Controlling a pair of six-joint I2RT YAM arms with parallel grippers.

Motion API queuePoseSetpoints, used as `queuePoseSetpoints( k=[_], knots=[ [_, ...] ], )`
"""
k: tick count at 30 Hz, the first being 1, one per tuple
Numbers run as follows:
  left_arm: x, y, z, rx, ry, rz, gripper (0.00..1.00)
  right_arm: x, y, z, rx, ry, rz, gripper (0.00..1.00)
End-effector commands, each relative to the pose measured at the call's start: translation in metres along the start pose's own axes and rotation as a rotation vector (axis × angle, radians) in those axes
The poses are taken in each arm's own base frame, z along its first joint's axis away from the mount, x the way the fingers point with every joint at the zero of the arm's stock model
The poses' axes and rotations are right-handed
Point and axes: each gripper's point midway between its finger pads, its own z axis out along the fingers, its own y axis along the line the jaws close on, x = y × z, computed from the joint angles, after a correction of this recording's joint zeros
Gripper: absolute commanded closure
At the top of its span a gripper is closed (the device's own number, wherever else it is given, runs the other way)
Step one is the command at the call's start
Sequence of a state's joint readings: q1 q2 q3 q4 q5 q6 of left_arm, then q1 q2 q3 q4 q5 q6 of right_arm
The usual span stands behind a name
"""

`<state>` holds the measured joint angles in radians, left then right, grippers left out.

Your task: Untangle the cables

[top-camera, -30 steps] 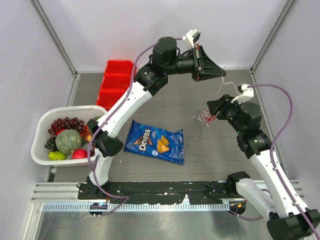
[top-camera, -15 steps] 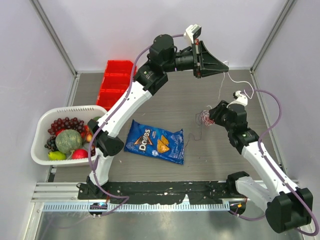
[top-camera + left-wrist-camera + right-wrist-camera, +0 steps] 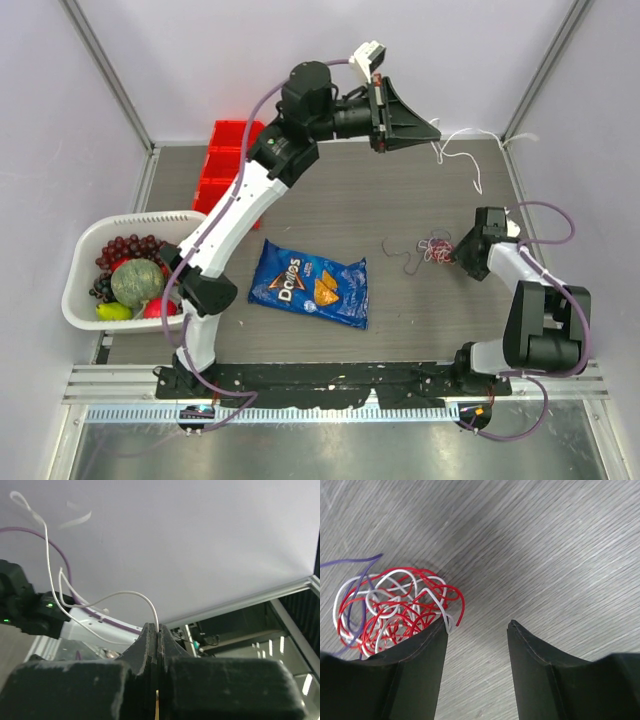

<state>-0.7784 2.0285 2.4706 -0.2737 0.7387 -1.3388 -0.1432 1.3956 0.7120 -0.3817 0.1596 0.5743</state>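
Doritos bag (image 3: 310,283) lay ctr frame. L gripper (image 3: 437,141), upper ctr, pinched white cable (image 3: 127,592). R gripper (image 3: 477,627) fingers stood wide, just beside red/white cable tangle (image 3: 395,607).

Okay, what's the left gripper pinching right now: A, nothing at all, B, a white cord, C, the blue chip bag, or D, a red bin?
B: the left gripper is shut on a white cord, which arcs up and away from its closed fingertips.
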Motion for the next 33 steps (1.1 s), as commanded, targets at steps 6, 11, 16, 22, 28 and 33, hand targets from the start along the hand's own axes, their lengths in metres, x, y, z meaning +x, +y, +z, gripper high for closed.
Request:
queuePoseSetpoints(
  k=[6, 11, 16, 22, 28, 33],
  knots=[
    [-0.017, -0.017, -0.058, -0.141, -0.119, 0.219, 1.00, -0.033, 0.044, -0.057, -0.221, -0.069, -0.057, 0.41],
    [-0.029, 0.012, -0.078, -0.278, -0.161, 0.237, 1.00, -0.024, 0.080, -0.089, -0.395, -0.017, -0.148, 0.41],
    [-0.034, 0.036, -0.094, -0.381, -0.189, 0.238, 1.00, 0.010, 0.128, -0.118, -0.519, 0.070, -0.297, 0.41],
    [-0.036, 0.065, -0.110, -0.493, -0.214, 0.223, 1.00, 0.025, 0.174, -0.169, -0.696, 0.036, -0.413, 0.41],
    [-0.060, 0.124, -0.162, -0.787, -0.327, 0.139, 1.00, 0.026, 0.168, -0.168, -0.667, 0.054, -0.455, 0.41],
    [-0.079, 0.147, -0.197, -0.861, -0.381, 0.039, 1.00, 0.036, 0.166, -0.167, -0.682, 0.094, -0.447, 0.41]
  ],
)
